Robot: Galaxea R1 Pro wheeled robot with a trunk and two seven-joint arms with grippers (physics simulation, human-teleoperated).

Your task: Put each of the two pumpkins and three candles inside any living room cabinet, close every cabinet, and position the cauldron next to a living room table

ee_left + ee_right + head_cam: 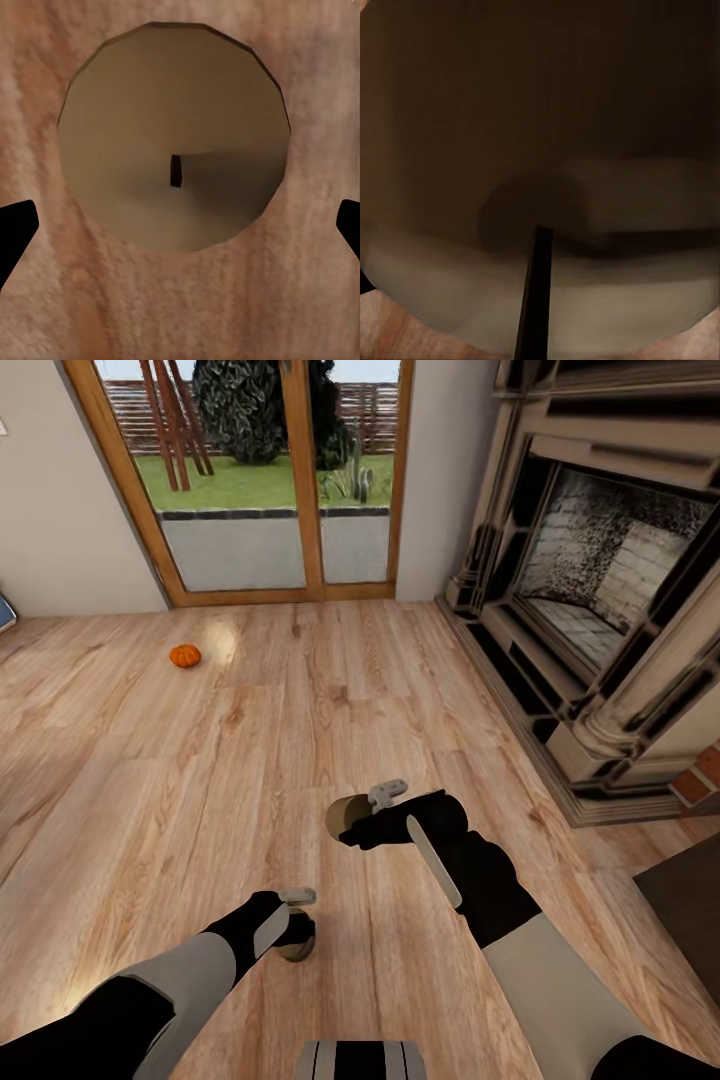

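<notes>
My left pincer (297,928) hangs over a candle (174,135) standing on the wooden floor (200,780); its fingertips (15,229) sit wide apart, either side of the candle, not touching it. My right pincer (352,822) is up off the floor with a second candle (346,815) at its tip; the wrist camera is pressed too close, so I cannot tell whether it grips. Far beyond the left pincer, a pumpkin (185,655) rests near the glass doors (260,480); the fireplace (610,590) stands beyond the right pincer.
</notes>
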